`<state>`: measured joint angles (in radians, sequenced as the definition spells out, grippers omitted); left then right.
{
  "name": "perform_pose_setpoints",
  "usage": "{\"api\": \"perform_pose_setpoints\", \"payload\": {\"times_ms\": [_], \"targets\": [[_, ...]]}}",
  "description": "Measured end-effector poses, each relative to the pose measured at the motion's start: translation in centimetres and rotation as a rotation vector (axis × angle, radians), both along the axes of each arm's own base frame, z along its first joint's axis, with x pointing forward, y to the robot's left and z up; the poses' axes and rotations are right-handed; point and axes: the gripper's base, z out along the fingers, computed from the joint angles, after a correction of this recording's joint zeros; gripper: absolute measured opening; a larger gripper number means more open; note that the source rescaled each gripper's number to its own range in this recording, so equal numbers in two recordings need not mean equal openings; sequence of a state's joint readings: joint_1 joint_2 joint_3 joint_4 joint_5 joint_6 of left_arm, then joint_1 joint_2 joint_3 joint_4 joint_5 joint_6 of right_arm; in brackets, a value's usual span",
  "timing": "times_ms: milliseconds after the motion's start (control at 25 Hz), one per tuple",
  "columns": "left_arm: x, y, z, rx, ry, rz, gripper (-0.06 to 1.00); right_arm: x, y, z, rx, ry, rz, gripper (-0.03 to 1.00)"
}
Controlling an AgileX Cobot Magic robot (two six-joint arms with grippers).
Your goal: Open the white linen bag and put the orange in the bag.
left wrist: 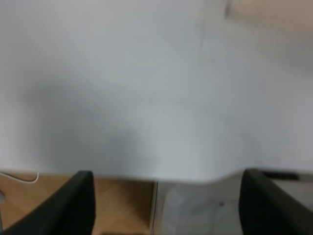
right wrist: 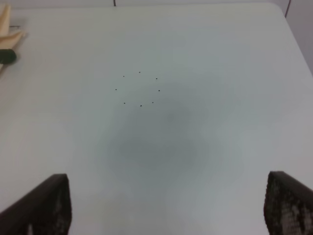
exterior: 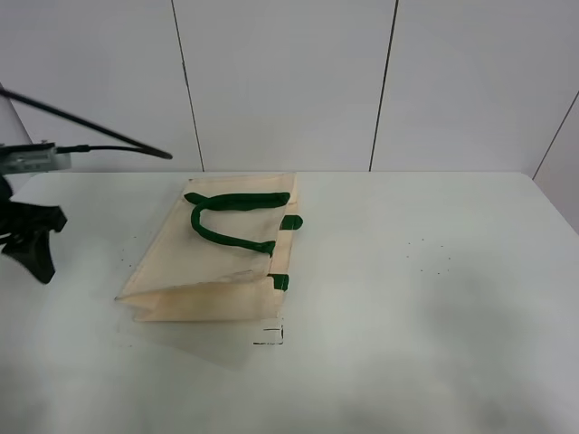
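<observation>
The white linen bag (exterior: 208, 258) lies flat on the table (exterior: 434, 298), left of centre, with its dark green handles (exterior: 231, 217) folded on top and green tabs on its right edge. The orange shows in no view. My left gripper (exterior: 32, 240) hangs at the table's far left edge, well apart from the bag. In the blurred left wrist view its fingers (left wrist: 73, 205) stand wide apart and empty, with a bag corner (left wrist: 266, 12) far off. My right gripper (right wrist: 166, 196) is open and empty over bare table; a bag corner (right wrist: 7, 29) shows at the frame's edge.
A small black corner mark (exterior: 270, 336) sits on the table just in front of the bag. Several tiny dark dots (right wrist: 141, 90) mark the table's right half. A wooden floor (left wrist: 122, 205) shows below the table's left edge. White wall panels stand behind.
</observation>
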<state>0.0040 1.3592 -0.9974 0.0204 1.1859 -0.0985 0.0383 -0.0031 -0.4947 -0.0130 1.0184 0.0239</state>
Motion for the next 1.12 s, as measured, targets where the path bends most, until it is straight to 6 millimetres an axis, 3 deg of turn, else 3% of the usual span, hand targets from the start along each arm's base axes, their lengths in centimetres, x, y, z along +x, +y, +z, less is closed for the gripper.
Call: {"api": "perform_pose_setpoints", "payload": {"times_ms": [320, 400, 600, 880, 1120], "targets": [[-11.5, 0.2, -1.8, 0.034, -0.247, -0.015, 0.79, 0.0, 0.0, 0.0, 0.000, 0.000, 0.000, 0.85], [-13.7, 0.2, -2.2, 0.036, -0.325, -0.019, 0.79, 0.0, 0.0, 0.0, 0.000, 0.000, 0.000, 0.85], [-18.1, 0.2, -0.7, 0.037, -0.615, -0.018, 0.79, 0.0, 0.0, 0.0, 0.000, 0.000, 0.000, 0.85], [-22.8, 0.1, -0.2, 0.040, -0.933, -0.015, 0.79, 0.0, 0.0, 0.0, 0.000, 0.000, 0.000, 0.85], [-23.6, 0.1, -0.3, 0.037, -0.986, -0.015, 0.79, 0.0, 0.0, 0.0, 0.000, 0.000, 0.000, 0.85]]}}
